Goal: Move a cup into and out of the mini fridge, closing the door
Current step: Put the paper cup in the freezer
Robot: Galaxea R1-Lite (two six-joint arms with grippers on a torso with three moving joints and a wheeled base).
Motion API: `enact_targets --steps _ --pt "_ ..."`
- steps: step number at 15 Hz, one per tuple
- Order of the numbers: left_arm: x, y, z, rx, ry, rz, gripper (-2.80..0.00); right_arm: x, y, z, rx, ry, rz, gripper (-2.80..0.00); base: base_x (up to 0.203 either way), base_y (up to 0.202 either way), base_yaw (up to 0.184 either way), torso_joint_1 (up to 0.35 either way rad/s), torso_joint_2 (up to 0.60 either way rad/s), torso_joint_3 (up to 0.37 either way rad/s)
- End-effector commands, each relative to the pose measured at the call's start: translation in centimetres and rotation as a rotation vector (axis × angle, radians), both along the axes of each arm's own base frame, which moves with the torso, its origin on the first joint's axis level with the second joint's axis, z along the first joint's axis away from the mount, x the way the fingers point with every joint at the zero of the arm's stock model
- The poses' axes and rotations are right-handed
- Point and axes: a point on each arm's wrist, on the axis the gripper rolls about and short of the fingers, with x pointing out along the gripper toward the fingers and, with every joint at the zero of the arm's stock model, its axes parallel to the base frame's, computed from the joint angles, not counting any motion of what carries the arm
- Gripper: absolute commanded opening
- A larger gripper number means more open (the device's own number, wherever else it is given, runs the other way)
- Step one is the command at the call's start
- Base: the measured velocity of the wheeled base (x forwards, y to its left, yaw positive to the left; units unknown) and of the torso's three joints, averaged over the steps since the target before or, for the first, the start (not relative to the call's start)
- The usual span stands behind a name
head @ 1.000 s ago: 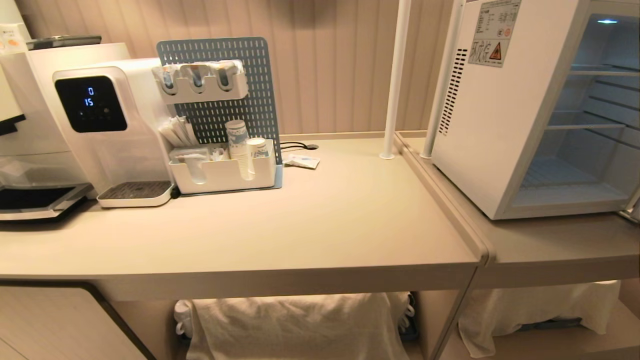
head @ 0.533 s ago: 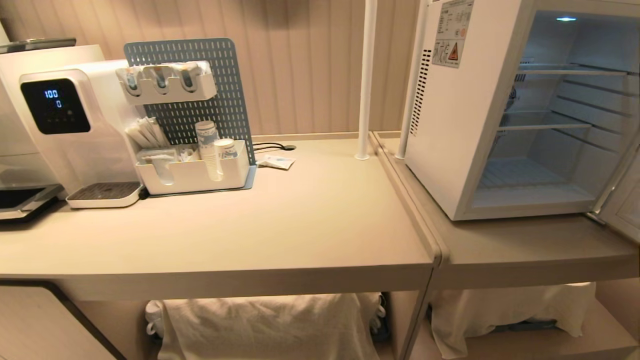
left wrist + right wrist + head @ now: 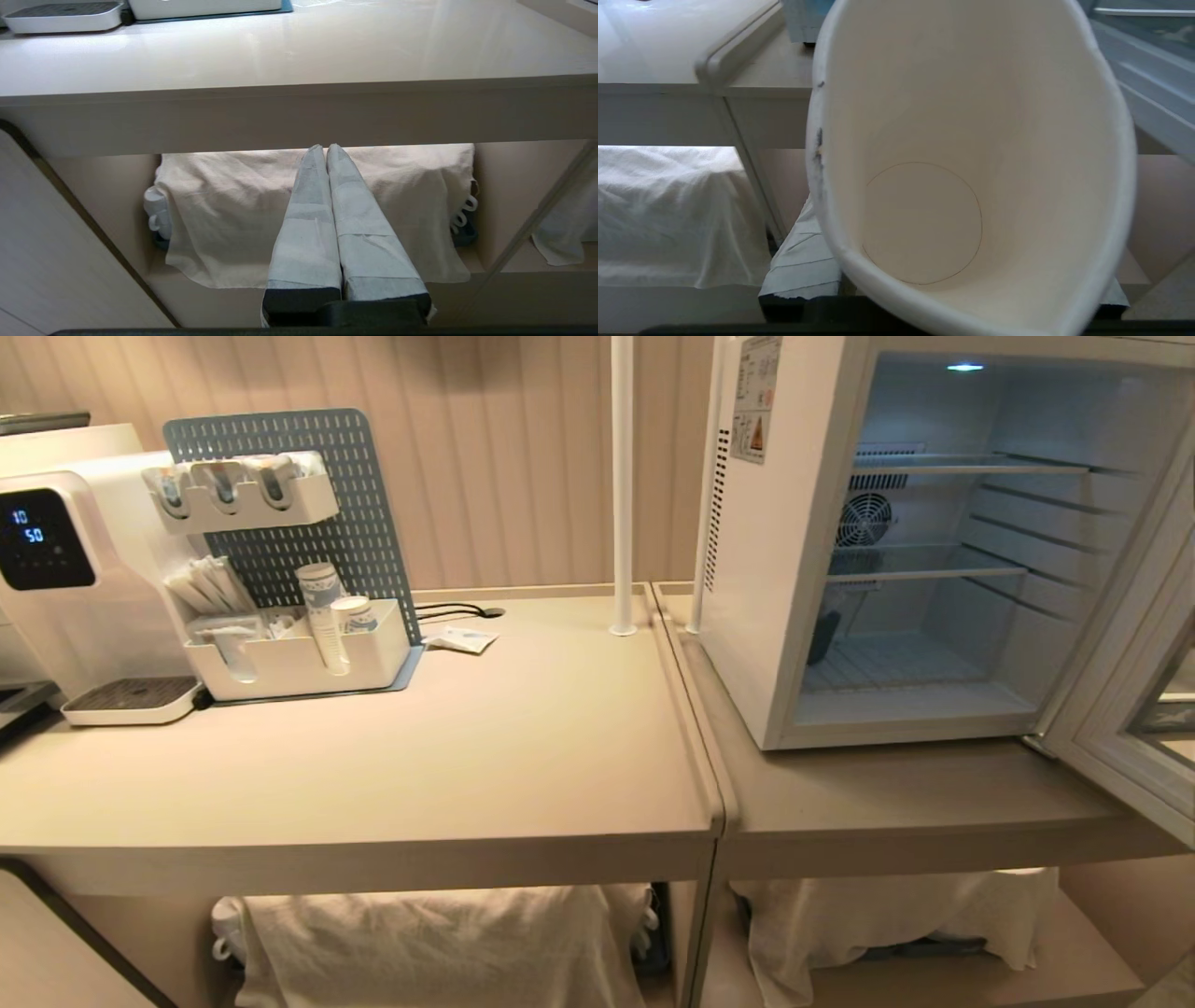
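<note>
Desk (image 3: 467, 747) spans head view. Mini fridge (image 3: 794, 569) stands on right section, door (image 3: 1120, 709) swung open rightward, shelves bare. Cup (image 3: 962, 154) sits gripped in right tool (image 3: 943, 280), below desk edge, mouth toward camera. Left tool (image 3: 325, 148) pinched closed, empty, fronting cloth (image 3: 224, 205) under desk.

A wall of pale beige vertical panelling (image 3: 523, 457) runs behind two beige laminate benches (image 3: 420, 747) set edge to edge, the right one (image 3: 896, 793) slightly lower. A slim white round pole (image 3: 622, 485) rises from the back of the left bench near the seam. Under both benches, open shelves hold bundles draped in cream cloth (image 3: 439, 943). Warm, even light falls over everything, and a pale wood-grain panel (image 3: 47, 952) with a dark edge shows at the lower left.
</note>
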Motion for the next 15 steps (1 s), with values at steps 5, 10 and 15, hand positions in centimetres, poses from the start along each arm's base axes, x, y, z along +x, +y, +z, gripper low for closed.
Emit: enact_targets --steps 5,10,15 --pt "0.0 0.0 0.0 -0.004 0.002 -0.001 -2.80 0.0 0.0 0.0 -0.001 0.002 0.002 -2.80 0.000 -0.184 0.001 0.004 0.00 0.002" --pt "0.0 0.0 0.0 -0.007 0.001 -0.001 -2.80 -0.4 0.0 1.5 0.057 -0.022 0.005 -2.80 0.000 -0.031 -0.002 0.002 0.00 0.001" --pt "0.0 0.0 0.0 -0.007 -0.001 -0.001 -2.80 1.6 0.4 15.1 0.198 0.229 0.144 -2.80 0.000 0.000 0.000 0.000 0.00 0.000"
